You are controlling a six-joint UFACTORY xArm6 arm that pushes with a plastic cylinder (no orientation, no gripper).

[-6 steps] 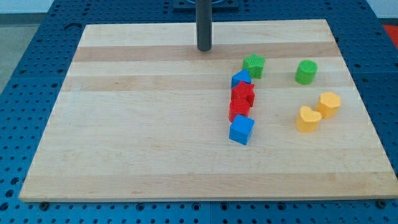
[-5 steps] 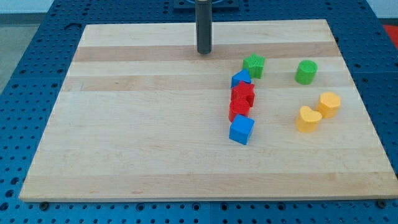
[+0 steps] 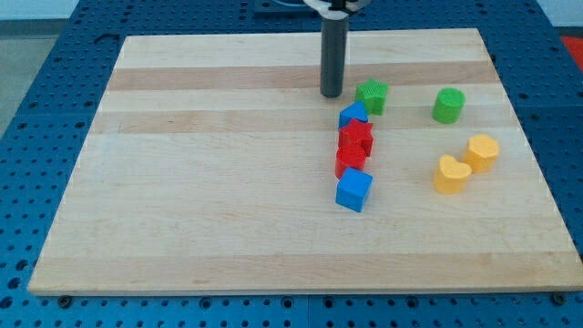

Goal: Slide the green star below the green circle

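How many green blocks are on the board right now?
2. The green star sits near the view's top, just right of my tip; the green circle is further right. None appears hidden.

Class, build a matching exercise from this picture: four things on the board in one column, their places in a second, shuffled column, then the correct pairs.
Things:
1. green star
2. green circle
3. blue cube
4. my tip

Places:
A. bottom end of the red and blue column
B. just left of the green star in the view
C. rightmost green block
D. just above and right of the column's top blue block

Pairs: 1-D, 2-C, 3-A, 4-B
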